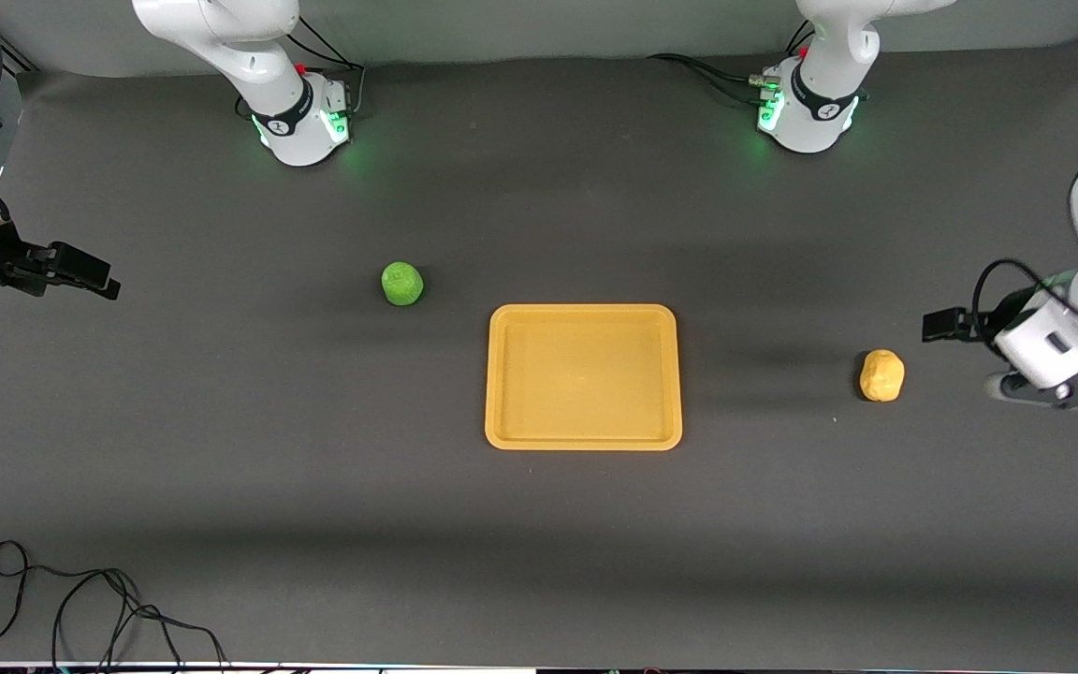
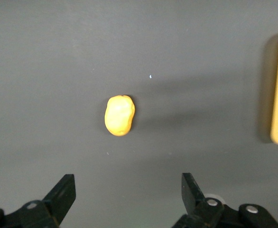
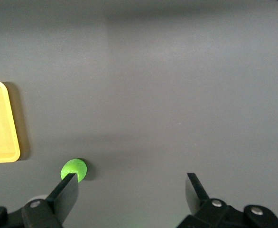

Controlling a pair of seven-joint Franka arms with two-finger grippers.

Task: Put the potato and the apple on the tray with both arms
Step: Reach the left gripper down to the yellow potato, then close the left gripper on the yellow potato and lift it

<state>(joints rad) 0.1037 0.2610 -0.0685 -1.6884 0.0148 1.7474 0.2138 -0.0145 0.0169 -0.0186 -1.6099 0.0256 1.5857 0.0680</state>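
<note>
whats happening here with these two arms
Nothing is held yet. The tray sits bare mid-table. The apple lies toward the right arm's end, farther from the front camera than the tray; the potato lies toward the left arm's end. The left tool hangs open over the table beside the potato, and the right tool hangs open at its own end, well off from the apple.

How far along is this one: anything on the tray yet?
Nothing is done: the tray holds nothing. The apple and potato lie on the table. Nothing is in hand: the left tool and right tool are open and empty. Both placements remain.
</note>
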